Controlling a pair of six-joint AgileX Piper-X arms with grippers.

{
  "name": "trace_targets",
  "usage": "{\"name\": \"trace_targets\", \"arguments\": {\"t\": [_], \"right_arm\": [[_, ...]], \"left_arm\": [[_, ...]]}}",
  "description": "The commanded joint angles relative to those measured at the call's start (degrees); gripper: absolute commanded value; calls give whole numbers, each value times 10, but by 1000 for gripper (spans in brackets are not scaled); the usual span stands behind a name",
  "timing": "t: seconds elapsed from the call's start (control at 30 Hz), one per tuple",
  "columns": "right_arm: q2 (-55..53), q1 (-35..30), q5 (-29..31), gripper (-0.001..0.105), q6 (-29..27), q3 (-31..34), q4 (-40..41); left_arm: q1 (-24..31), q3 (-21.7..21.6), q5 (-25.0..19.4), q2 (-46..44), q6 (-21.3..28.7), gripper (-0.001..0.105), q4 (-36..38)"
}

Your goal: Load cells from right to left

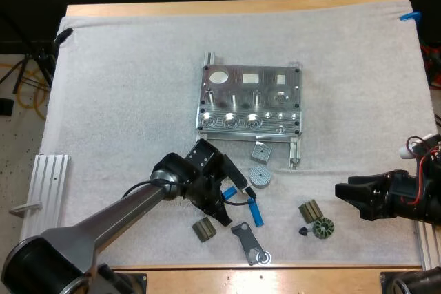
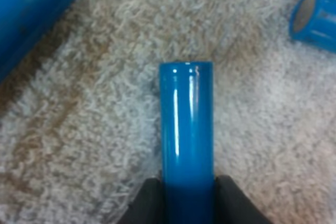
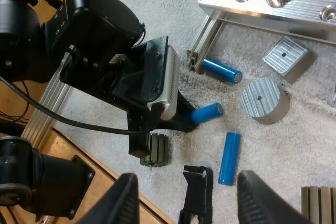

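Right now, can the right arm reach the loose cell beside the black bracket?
Probably yes: the right end effector is open, and the cell lies on bare mat before it. The left end effector, holding another cell, is close.

No lettering, number, label or brand mark is legible on the machined silver metal fixture, the glossy blue cylindrical cells, the small dark parts or the white towelling mat.

fixture: bright machined metal | cell: glossy blue (plastic-looking) | mat: rough white cloth
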Motion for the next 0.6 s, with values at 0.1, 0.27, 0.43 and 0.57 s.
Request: {"name": "trace_targets", "arguments": {"t": [0.1,0.27,0.43,0.57], "right_arm": [[15,-3,-12,43,-6,-6,-4],[44,-3,-36,43,-5,-6,-4],[68,-3,-56,43,-3,-6,-4],[74,-3,-64,43,-2,-6,-14]], "left_arm": [[-3,-28,21,2,36,0,41],[-3,-53,31,0,97,0,83],[-3,-61,43,-32,113,0,88],[-3,-61,61,-86,134,0,87]]}}
